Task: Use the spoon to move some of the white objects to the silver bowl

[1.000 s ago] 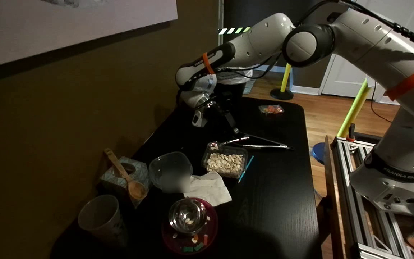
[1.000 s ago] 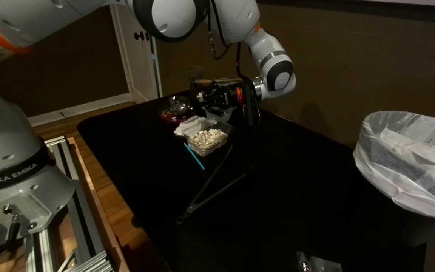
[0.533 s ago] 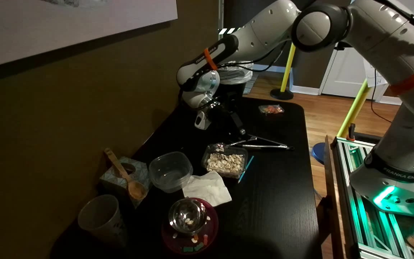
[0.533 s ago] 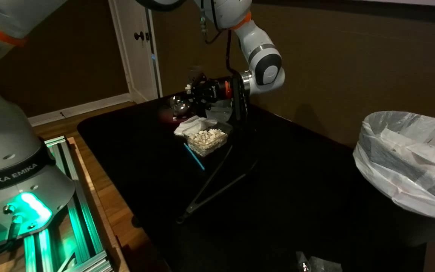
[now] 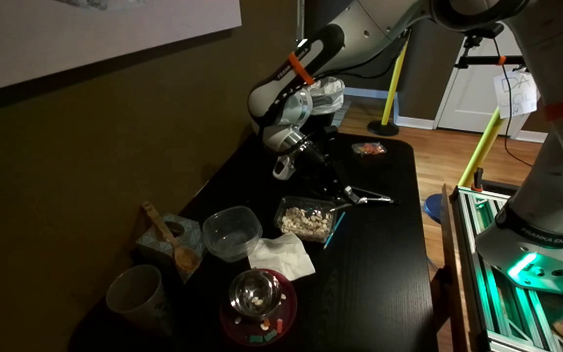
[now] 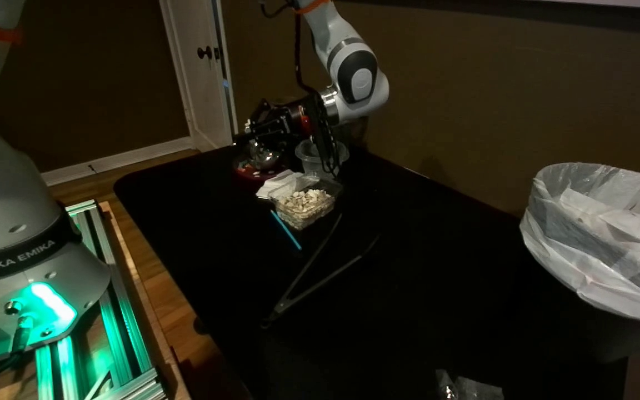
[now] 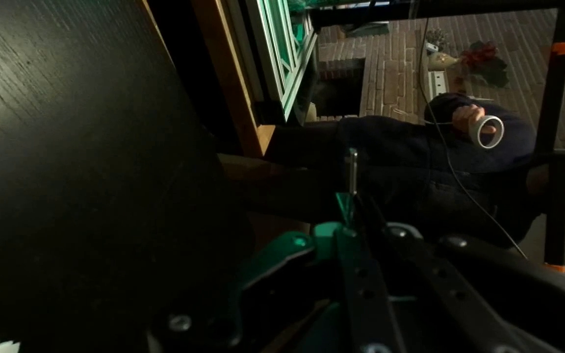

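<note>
Pinching the spoon [image 7: 353, 171] in tight jaws, the gripper [image 7: 355, 202] has the silver bowl [image 5: 248, 287] toward half past seven in an exterior view, the spoon's long axis toward eight; carrying likely comes before tipping. White objects [image 5: 306, 222] fill the tray [image 5: 295, 201], some seemingly on the spoon.

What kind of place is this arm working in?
Probably a room in a home: wooden floor, a white door and, in the wrist view, what looks like a brick wall.
</note>
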You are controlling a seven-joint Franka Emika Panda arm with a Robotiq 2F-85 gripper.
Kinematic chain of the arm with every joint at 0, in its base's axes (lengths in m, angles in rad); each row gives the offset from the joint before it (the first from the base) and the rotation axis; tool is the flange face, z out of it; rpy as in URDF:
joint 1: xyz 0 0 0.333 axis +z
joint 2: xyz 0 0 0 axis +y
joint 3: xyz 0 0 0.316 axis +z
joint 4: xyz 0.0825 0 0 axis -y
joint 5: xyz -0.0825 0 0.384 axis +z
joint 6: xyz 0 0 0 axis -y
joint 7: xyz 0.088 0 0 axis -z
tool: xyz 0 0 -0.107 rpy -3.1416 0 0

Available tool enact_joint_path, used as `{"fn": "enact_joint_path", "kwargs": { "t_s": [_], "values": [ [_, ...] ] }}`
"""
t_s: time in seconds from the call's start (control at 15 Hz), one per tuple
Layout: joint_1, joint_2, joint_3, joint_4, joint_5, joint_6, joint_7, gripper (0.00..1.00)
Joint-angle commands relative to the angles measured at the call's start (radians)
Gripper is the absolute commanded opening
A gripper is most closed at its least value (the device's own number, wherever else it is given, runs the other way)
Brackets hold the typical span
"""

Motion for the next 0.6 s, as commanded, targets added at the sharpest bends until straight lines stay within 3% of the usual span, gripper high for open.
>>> {"fn": "enact_joint_path", "kwargs": {
  "t_s": [0.0, 0.07, 0.33, 0.53],
  "values": [
    [0.063, -0.097, -0.024, -0.147, 0.008, 0.066, -0.018, 0.01],
    [0.061, -0.044, -0.036, -0.065, 0.011, 0.032, -0.012, 0.04],
    [0.086, -0.072, -0.035, -0.111, 0.009, 0.035, -0.011, 0.04],
    [0.085, -0.081, -0.049, -0.14, 0.073, 0.062, 0.037, 0.01]
  ]
}}
